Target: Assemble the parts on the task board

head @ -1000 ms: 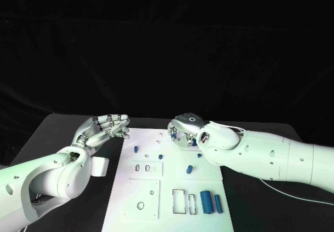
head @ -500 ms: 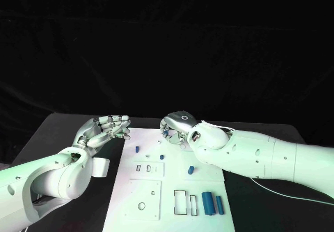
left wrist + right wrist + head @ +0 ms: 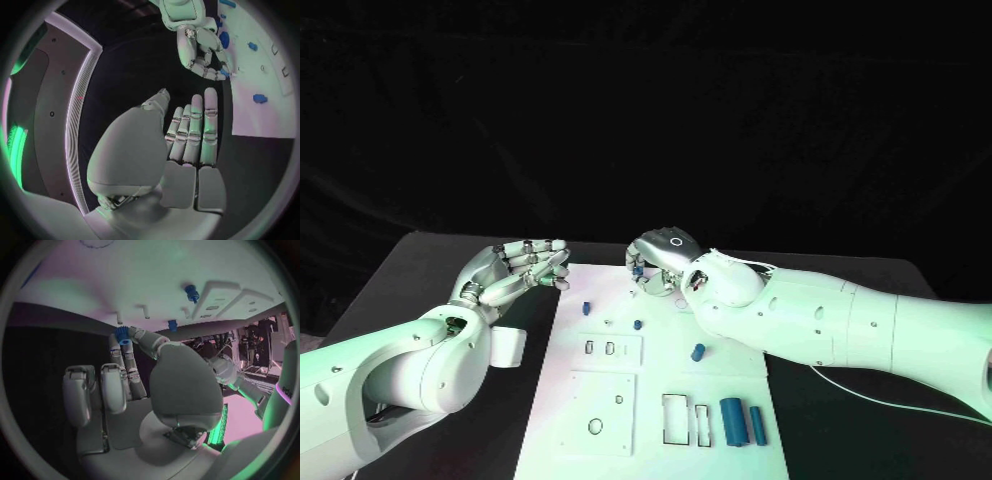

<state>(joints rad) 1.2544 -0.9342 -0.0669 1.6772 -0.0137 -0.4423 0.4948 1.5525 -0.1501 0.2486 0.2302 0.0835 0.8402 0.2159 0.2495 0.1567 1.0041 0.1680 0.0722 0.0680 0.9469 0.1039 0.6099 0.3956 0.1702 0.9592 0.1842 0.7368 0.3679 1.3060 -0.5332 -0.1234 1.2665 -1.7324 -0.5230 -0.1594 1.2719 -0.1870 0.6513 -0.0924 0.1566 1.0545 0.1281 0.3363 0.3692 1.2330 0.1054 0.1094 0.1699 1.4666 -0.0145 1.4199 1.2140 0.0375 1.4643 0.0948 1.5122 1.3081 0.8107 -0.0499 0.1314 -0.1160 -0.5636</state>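
The right hand [image 3: 661, 266] hangs over the far edge of the task board [image 3: 733, 345], knuckles up and fingers curled downward; in the right wrist view it pinches a small blue part [image 3: 122, 334] between its thumb and fingertips [image 3: 119, 347], the remaining fingers curled in toward the palm beside them. The left hand [image 3: 516, 268] is raised above the black tabletop [image 3: 423, 280] just beside the board's far left corner, holding nothing; its fingers are extended and lie close side by side in the left wrist view (the thumb stands a little apart from them).

On the white board several more blue parts lie loose; one small peg [image 3: 587, 307] sits near the left edge, another [image 3: 636, 324] rests toward the middle just past a raised white block [image 3: 607, 348] with two slots, and a third [image 3: 697, 351] lies to the right of that block. Nearer the robot a second raised plate [image 3: 597, 400] carries a round hole; beside it are two rectangular cut-outs, and right of those a thick blue cylinder [image 3: 731, 419] lies alongside a thinner blue bar [image 3: 757, 424], the two just beside each other near the board's right edge.

A white box-shaped piece [image 3: 506, 346] shows against the left forearm, off the board's left side (what it is I cannot tell).
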